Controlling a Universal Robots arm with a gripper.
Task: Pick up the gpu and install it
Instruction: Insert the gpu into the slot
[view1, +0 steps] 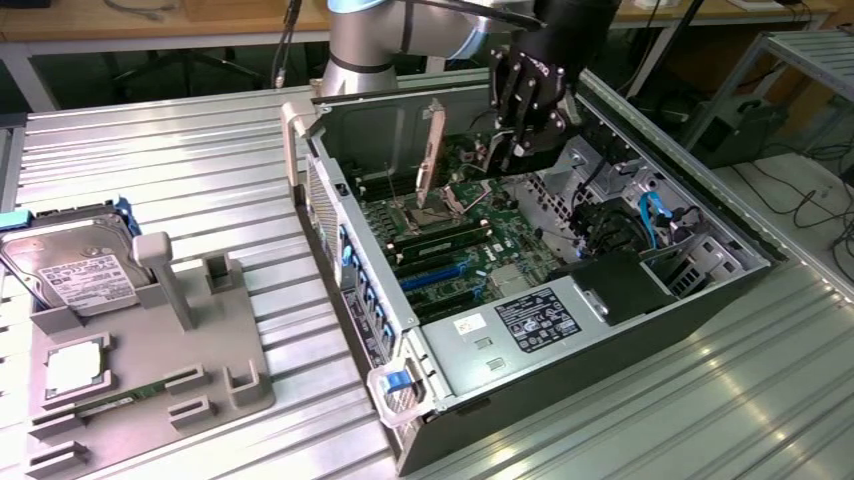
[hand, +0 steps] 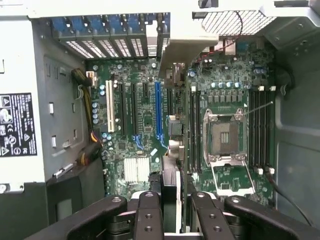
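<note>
Black ribbed claw (hand: 170, 220) clamps the thin flat gpu (hand: 170, 187) edge-on above the green motherboard (hand: 145, 120).

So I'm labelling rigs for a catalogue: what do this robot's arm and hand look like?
The arm is silver-grey and tubular, with a pale blue band at the joint. The hand is black and blocky, with jointed, bolted black fingers. A dark cable runs beside the arm.

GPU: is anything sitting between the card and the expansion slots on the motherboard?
Nothing visible. The gripper holds the gpu edge-on above the motherboard. The blue slot and its neighbours look empty, with no cable lying across them.
</note>
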